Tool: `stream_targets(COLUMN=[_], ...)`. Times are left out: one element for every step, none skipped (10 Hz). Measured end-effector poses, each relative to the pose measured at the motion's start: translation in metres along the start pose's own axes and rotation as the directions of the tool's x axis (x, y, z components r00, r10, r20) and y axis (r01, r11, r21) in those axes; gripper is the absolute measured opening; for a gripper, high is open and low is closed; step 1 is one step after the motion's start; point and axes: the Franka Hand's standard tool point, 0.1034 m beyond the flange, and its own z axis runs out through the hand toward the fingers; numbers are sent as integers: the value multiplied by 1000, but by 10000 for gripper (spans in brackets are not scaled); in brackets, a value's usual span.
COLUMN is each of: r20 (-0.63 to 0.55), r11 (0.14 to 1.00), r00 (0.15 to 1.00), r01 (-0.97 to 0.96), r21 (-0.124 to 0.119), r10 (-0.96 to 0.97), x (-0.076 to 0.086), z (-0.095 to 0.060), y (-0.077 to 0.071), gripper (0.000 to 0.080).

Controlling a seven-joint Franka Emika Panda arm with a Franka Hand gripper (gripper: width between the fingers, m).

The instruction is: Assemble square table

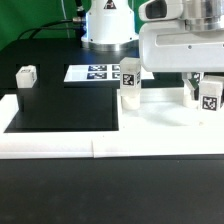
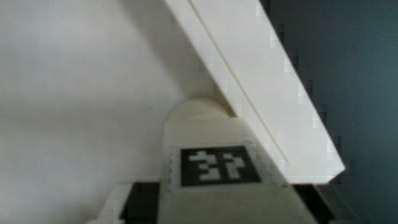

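Step in hand, as judged: fitting a leg to the tabletop, with another already standing on it.

Tabletop [image 1: 165,118]: large flat square panel of smooth matte white plastic. Lies flat on the black table on the exterior view's right, just behind the border wall [image 1: 60,145], a long, low white strip along the front.

Marker board [image 1: 90,73]: thin, flat and white, printed with black tags. Lies behind the tabletop's far corner.

Gripper [image 1: 205,92]: hangs low over the tabletop's edge on the exterior view's right. Appears clamped on a leg [image 1: 209,98], which sits between the dark fingers in the wrist view [image 2: 217,150]. Full contact of the pads not visible.

Held leg: short blocky white plastic with a rounded lower end and a black-and-white square tag on its face. Upright, at or just above the panel surface; seated or not cannot be told.

Second leg [image 1: 130,86]: same form, standing upright on the tabletop near its far corner on the exterior view's left.

Third leg [image 1: 27,75]: loose on the black table, well apart on the exterior view's left. Fourth leg not made out.

Next move, as judged: align the held leg squarely over its corner socket, keep it vertical, then press or turn it home. Expect hard, slippery plastic; grip firmly to prevent rotation in the fingers.
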Motion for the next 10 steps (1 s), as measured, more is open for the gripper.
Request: stream_targets(r20=[0, -1, 0, 9, 19, 24, 40, 48, 48, 44], r11=[994, 968, 935, 872, 784, 722, 584, 462, 355, 342], r00=[994, 968, 935, 872, 784, 721, 584, 462, 356, 342], r01=[-112, -253, -356, -489, -621, -692, -812, -887, -935, -940], r21=[1, 0, 1, 5, 6, 6, 8, 6, 16, 16], r10=[112, 253, 356, 489, 620, 692, 811, 886, 933, 939], x=[0, 1, 1, 1, 0, 0, -1, -1, -1, -1], z=[0, 0, 0, 1, 1, 1, 2, 2, 3, 3], y=[0, 0, 0, -1, -1, -2, -4, -5, -5, -5], gripper=[291, 290, 290, 290, 290, 290, 290, 290, 290, 290])
